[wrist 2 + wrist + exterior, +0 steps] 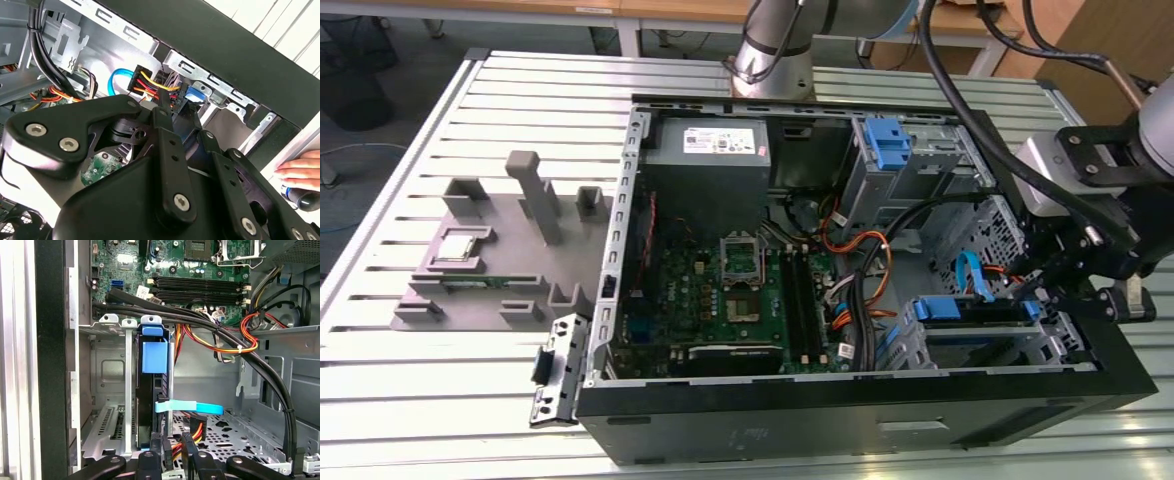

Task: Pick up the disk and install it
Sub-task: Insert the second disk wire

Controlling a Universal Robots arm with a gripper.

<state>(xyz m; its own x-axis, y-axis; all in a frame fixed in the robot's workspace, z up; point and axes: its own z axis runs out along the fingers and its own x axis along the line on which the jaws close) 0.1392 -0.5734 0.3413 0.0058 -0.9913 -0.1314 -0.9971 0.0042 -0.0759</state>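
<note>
The gripper (172,452) is standing nearly closed by the disk (152,390) seated in the case's (854,425) corner bay; whether it grips is unclear. Nearby cables (220,342) are risking a snag.

Arm bent low, end effector (172,452) — fingers close-set

Exterior view overlooks the open computer case (854,420); both wrist views peer closely inside.

Even, bright overhead light, soft shadows inside the case (1067,380), slight close-up blur.
</note>
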